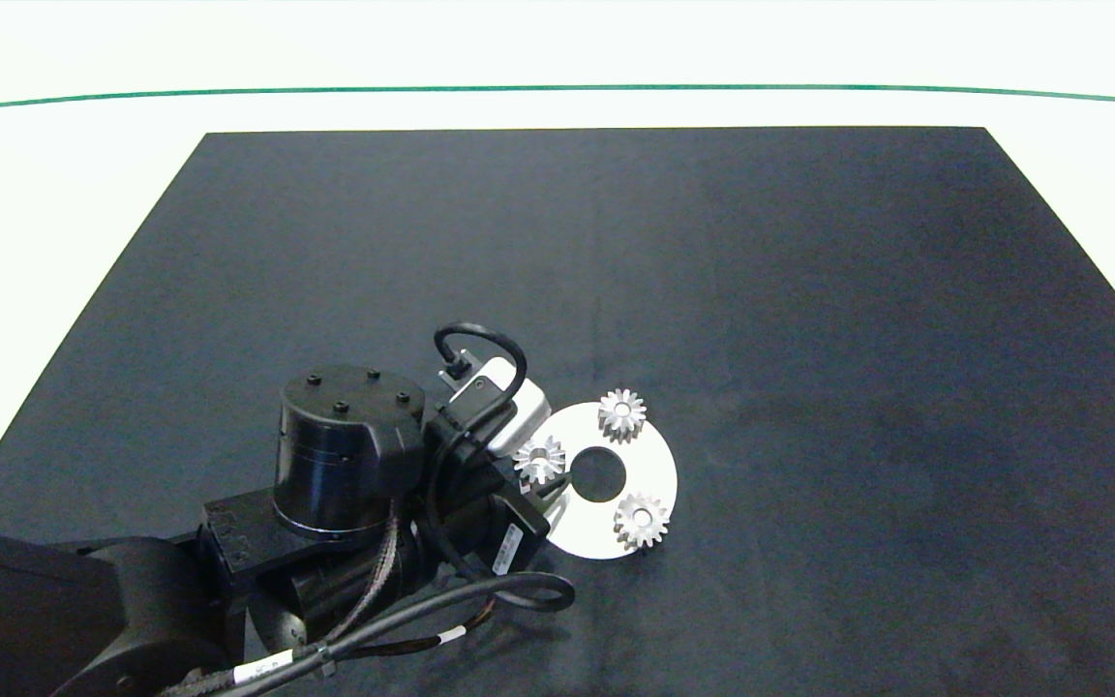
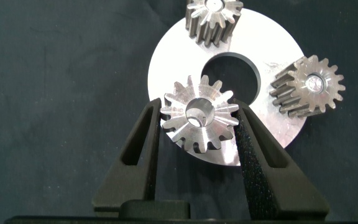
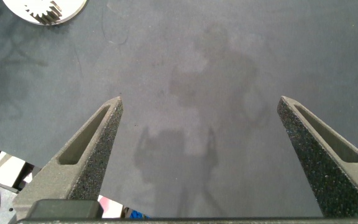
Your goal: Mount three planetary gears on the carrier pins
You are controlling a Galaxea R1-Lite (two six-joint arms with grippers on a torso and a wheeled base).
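**Left gripper holding gear 3 at the carrier disc**

1. Work surface: a dark mat [image 1: 712, 290] lies on a white table [image 1: 54, 194]. A thin green line [image 1: 557, 89] crosses the table beyond the mat.

2. Carrier: the white disc [image 1: 654, 455] lies flat on the mat, near its front edge. It has a large centre hole [image 1: 599, 474].

3. Seated gears: 2 silver planetary gears sit on the disc. The far gear [image 1: 622, 414] is at the rim away from the robot. The near gear [image 1: 642, 521] is at the rim towards the robot. In the left wrist view, a pale pin end shows in the bore of the near gear [image 2: 307, 84].

4. Third gear [image 2: 199, 116]: it is at the disc's left rim, overlapping the disc edge, between the 2 grey fingers [image 2: 143, 144] of the left gripper [image 2: 197, 124]. The fingers press against its teeth from both sides, pinching it. Its bore appears tilted. Whether it is on a pin cannot be determined.

5. Left arm [image 1: 345, 465]: it enters from the left edge and ends at the disc.

6. Right gripper [image 3: 199, 109]: it hangs above bare mat with its fingers spread wide, holding nothing. The disc edge shows in a corner of its view.
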